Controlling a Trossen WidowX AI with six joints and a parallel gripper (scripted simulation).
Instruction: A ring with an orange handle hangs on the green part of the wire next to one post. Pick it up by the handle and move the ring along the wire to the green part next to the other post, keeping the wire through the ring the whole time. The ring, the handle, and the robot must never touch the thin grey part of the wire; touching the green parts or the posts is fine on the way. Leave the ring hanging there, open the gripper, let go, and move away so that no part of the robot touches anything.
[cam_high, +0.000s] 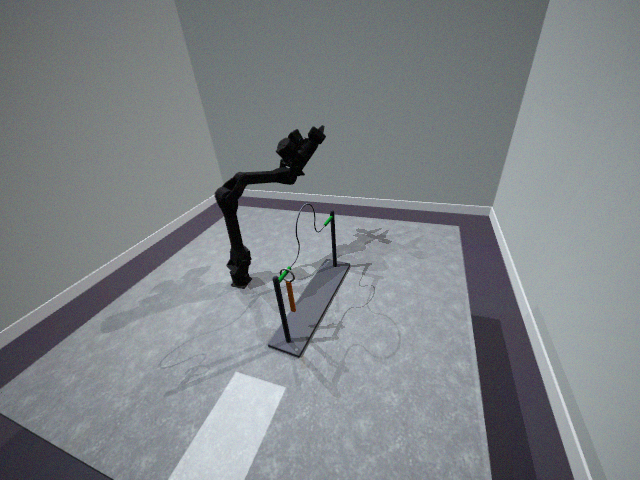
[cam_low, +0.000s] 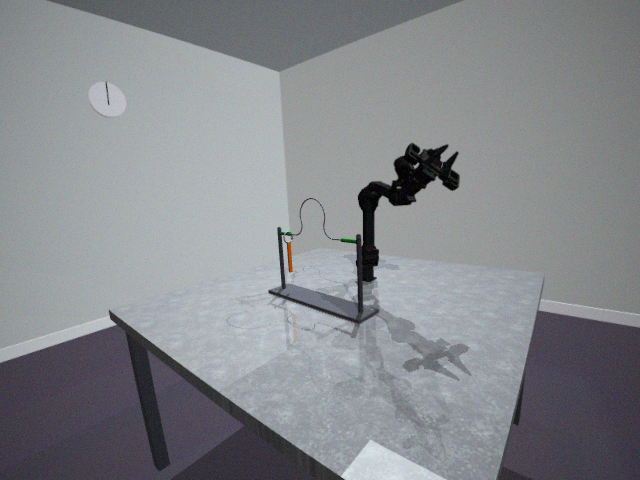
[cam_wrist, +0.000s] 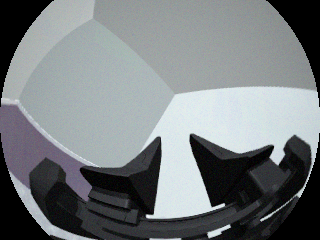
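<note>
The thin grey wire (cam_high: 297, 235) (cam_low: 311, 198) would be risked by too low a swing of the partly open, empty black jaws (cam_high: 322, 128) (cam_low: 452, 149) toward the orange-handled round ring (cam_high: 294, 276) (cam_low: 284, 239), hung well below them.

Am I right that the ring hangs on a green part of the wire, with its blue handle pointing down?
Not quite: the handle is orange, as the exterior view shows. The ring does hang on a green part, handle down.
</note>
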